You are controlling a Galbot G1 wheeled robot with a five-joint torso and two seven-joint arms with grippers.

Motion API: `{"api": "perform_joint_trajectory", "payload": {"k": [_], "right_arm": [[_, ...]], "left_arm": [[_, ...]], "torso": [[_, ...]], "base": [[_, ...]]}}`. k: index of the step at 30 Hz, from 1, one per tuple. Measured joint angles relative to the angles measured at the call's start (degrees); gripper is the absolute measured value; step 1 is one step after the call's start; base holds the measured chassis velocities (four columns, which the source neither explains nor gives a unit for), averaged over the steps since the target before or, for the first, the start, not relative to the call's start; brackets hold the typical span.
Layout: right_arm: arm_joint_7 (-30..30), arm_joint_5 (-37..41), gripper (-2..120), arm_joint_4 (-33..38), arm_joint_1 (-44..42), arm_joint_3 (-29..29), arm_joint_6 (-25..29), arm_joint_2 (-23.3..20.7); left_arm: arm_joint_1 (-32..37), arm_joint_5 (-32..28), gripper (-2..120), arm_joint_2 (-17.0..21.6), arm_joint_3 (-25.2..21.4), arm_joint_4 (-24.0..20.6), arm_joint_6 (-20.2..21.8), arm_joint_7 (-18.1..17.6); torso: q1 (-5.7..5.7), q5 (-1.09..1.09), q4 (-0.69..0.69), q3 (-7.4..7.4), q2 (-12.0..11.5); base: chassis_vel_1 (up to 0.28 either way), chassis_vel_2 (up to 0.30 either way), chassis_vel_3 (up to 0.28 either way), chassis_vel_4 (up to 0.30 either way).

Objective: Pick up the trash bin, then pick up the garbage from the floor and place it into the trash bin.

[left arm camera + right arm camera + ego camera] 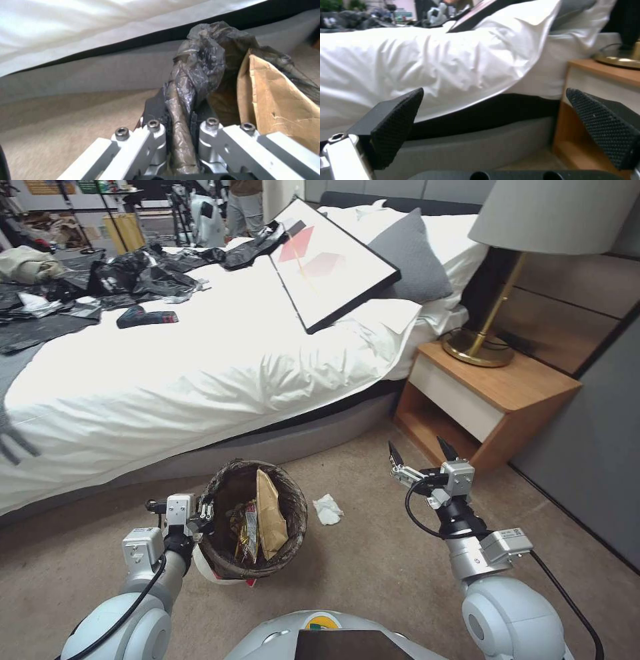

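The trash bin (pixel 220 570), white with a dark liner bag over its rim, hangs low in front of me, held at its left rim. My left gripper (pixel 205 511) is shut on the liner-covered rim (pixel 181 117). Inside the bin stand a brown paper bag (pixel 269 513) (pixel 280 105) and yellow snack wrappers (pixel 245 530). A crumpled white tissue (pixel 328 509) lies on the carpet just right of the bin. My right gripper (pixel 421 450) (pixel 493 125) hovers open and empty to the right of the tissue, its textured pads (pixel 398 127) facing the bed and nightstand.
A bed (pixel 200 373) with a white duvet spans the back, carrying black plastic bags (pixel 133 273), a framed picture (pixel 330 260) and a grey pillow (pixel 410 257). A wooden nightstand (pixel 487 400) with a brass lamp (pixel 480 347) stands at the right, beside a dark wall. Carpet lies open in front.
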Motion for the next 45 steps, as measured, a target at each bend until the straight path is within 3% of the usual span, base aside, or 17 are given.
{"api": "perform_joint_trajectory", "payload": {"k": [16,21,26,28,31,45], "right_arm": [[0.20,0.42,100,-1.12,-0.16,1.58,-0.80,-0.08],[-0.05,2.86,100,-3.52,1.32,3.31,-4.68,-0.28],[0.67,11.98,100,-7.21,5.47,3.20,-11.48,-2.41],[0.67,11.98,100,-7.21,5.47,3.20,-11.48,-2.41],[1.90,15.51,100,-13.88,11.71,0.64,-15.66,-5.59],[1.65,16.32,100,-32.89,23.60,-8.20,-18.54,-9.84]], "left_arm": [[0.55,1.18,7,-0.41,-0.11,0.00,-1.12,-0.25],[0.44,1.16,7,-0.43,-0.10,0.00,-1.15,-0.26],[0.43,1.16,7,-0.37,-0.10,0.00,-1.15,-0.27],[0.43,1.16,7,-0.37,-0.10,0.00,-1.15,-0.27],[0.57,1.06,7,-0.32,-0.21,0.00,-1.12,-0.24],[1.25,0.83,7,-0.29,-0.49,0.00,-1.05,-0.28]], "torso": [[0.00,0.00,0.02,0.00,0.00],[0.00,0.00,-0.03,0.00,0.00],[0.00,0.00,0.00,0.00,0.00],[0.00,0.00,0.00,0.00,0.00],[0.00,-0.01,0.01,0.00,0.00],[0.00,0.00,-0.01,0.00,0.00]], "base": [[0.081,0.085,0.083,0.080],[0.000,0.000,0.000,0.000],[0.000,0.000,0.000,0.000],[0.000,0.000,0.000,0.000],[0.000,0.000,0.000,0.000],[0.000,0.000,0.000,0.000]]}}
